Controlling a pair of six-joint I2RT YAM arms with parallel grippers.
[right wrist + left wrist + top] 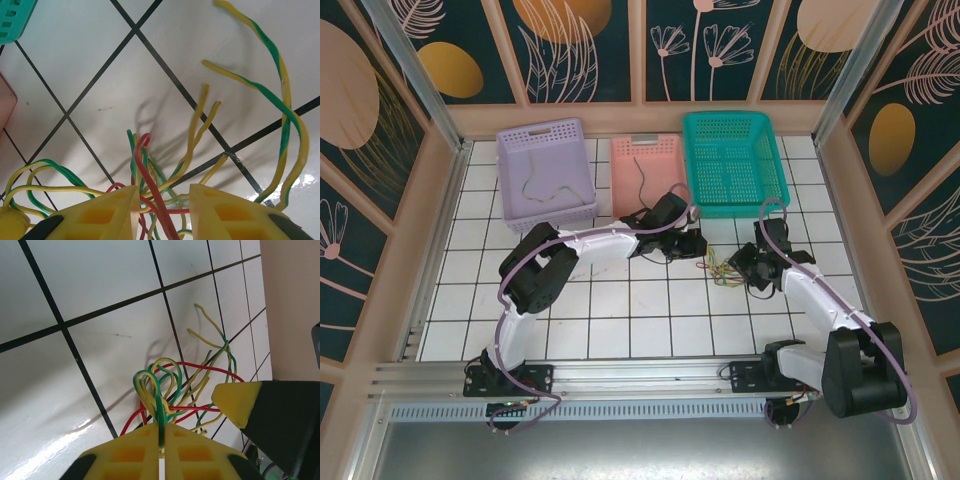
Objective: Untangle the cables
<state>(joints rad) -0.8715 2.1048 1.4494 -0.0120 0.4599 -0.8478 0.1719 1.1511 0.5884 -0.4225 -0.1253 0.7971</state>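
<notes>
Tiled table [620,310]; L claw [162,434] nips cables [158,407]; R-wrist view: R claw [164,200] agape.

Glossy tiled table [100,65], smooth plastic-sheathed cables [152,190].

The top camera sits high up behind the two arms and looks down and forward at the whole table [620,300], so the cables [724,268] look tiny in the middle. The left wrist camera sits right behind the left gripper [161,432] and looks past its yellow fingers [125,452], very close to the cables, and the right wrist camera looks the same way past the right gripper [164,192] from the cables' other side. All three views share the cables and the white tiles [100,290] under them.
</notes>
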